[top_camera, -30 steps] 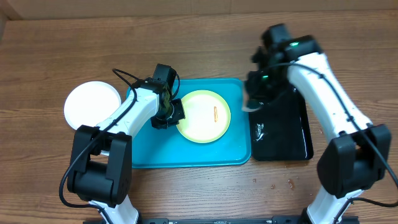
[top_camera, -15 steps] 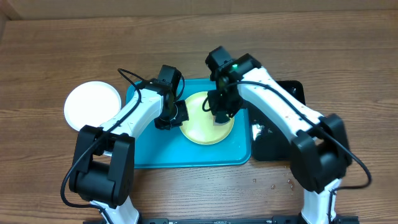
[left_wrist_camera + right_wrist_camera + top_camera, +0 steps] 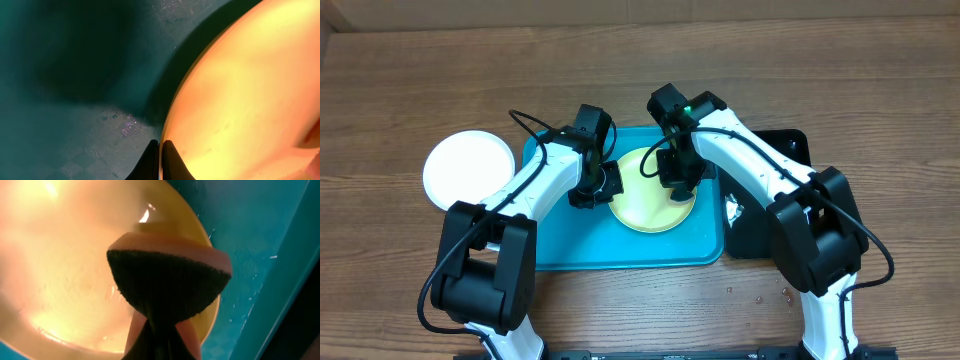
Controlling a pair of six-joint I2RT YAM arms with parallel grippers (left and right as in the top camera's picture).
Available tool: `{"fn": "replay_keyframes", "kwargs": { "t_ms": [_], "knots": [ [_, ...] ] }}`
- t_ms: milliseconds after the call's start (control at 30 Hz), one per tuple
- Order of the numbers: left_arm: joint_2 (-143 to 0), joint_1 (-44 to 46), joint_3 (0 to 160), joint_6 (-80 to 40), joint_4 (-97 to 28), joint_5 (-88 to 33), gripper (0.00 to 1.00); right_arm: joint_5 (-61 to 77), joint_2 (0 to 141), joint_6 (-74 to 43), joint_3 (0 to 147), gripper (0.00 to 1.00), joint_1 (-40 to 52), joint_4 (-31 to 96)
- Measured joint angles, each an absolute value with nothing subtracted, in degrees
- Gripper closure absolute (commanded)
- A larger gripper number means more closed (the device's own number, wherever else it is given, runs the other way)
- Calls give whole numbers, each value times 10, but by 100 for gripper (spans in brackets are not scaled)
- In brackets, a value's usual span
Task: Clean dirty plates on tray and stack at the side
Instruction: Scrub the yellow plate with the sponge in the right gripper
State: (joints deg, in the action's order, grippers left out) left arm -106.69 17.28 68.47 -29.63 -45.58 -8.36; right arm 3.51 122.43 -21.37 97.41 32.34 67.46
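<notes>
Sponge [image 3: 167,285] clenched in the right gripper [image 3: 677,188] sits on the yellow-green plate [image 3: 645,208], whose left rim the left gripper [image 3: 607,188] pinches over the tray [image 3: 560,250].

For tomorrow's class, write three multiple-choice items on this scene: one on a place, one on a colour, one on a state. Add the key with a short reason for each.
1. The white plate lies:
A. on the table, left of the tray
B. on the tray
C. under another plate

2. The plate on the tray is:
A. red
B. black
C. yellow-green

3. The left gripper is:
A. open above the table
B. shut on the rim of the plate on the tray
C. shut on a sponge

Key:
1 A: the overhead view shows it on bare wood beside the tray's left edge.
2 C: the overhead view shows a yellow-green disc on the turquoise.
3 B: the left wrist view shows the fingertips pinched together at that rim. The sponge is in the right gripper.
</notes>
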Motion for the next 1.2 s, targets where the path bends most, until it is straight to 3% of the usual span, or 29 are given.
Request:
{"fn": "replay_keyframes", "kwargs": {
  "t_ms": [533,1033,1200],
  "knots": [
    [-1068,173,684,-296,-456,-84,96,44,1228,-220,912,96,323,581],
    [-1068,173,682,-296,-460,-79,96,338,1231,-56,887,96,316,563],
    [-1068,173,682,-296,-460,-80,95,382,1235,-31,935,96,302,614]
  ]
}}
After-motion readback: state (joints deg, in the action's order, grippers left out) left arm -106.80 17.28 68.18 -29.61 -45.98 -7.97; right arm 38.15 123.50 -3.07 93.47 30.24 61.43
